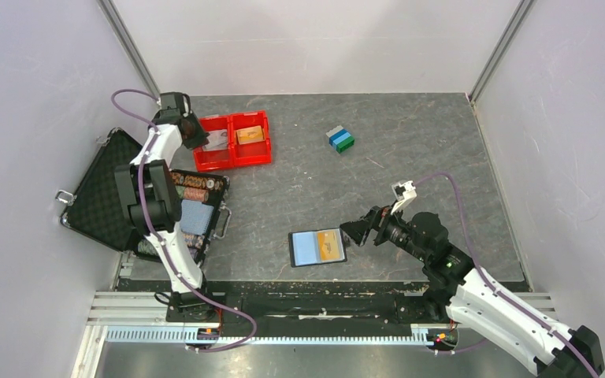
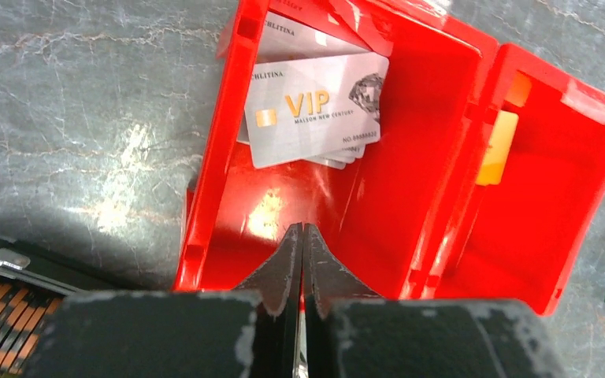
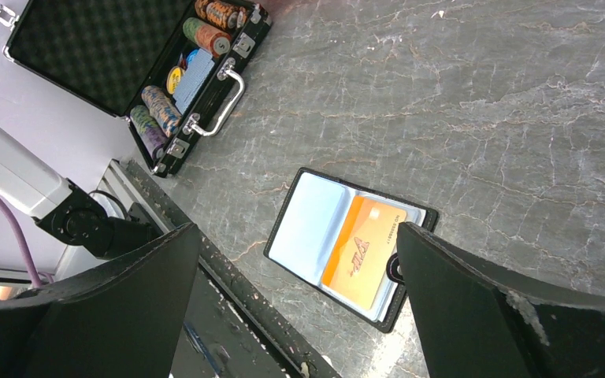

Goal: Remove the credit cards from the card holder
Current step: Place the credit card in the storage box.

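Card holder [image 1: 306, 249] lying open and flat on table [image 1: 410, 157]; orange card [image 1: 330, 248] sitting inside it; whitish-grey cards [image 2: 315, 110] lying fanned in red tray [image 2: 433, 157].

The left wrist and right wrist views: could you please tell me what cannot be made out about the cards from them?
- Left wrist: how many grey cards lie in the tray; the top one covers the rest.
- Left wrist: the face of the tray's orange card; the divider hides most of it.
- Right wrist: whether the holder keeps more cards; the holder's orange card covers that pocket.
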